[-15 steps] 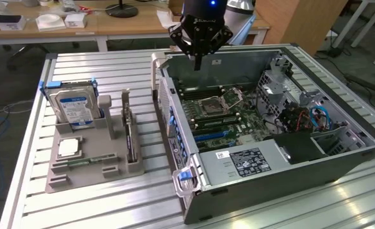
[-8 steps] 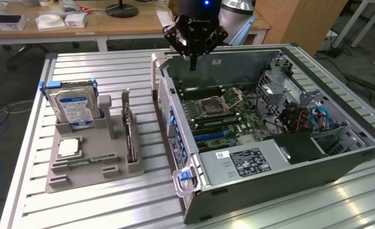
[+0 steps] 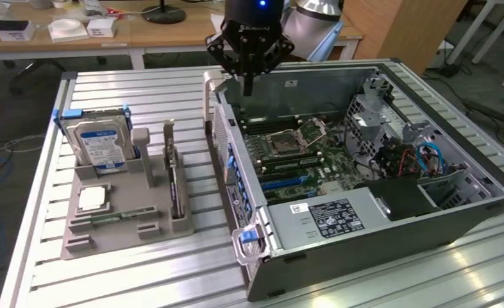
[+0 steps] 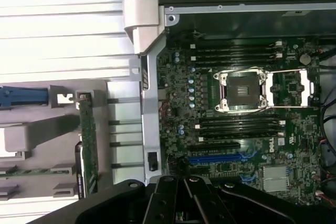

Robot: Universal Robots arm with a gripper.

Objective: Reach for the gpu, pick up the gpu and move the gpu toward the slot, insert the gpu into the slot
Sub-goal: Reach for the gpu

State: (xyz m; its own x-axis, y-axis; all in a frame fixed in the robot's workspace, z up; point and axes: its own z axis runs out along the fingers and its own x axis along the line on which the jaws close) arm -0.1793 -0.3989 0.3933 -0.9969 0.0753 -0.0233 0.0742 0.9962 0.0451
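The gpu stands on edge in the grey holder tray on the worktop, between the hard drive and the open computer case. The gripper hangs over the case's rear corner, apart from the card and carrying nothing; the jaws are pressed together. For a good reach, I judge I should align with the card's long top edge, descend straight, and stay off the tray's posts.

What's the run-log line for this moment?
stage: reach | end effector: above corner of grey computer case | thin green circuit-card gpu: on edge in grey holder tray, untouched
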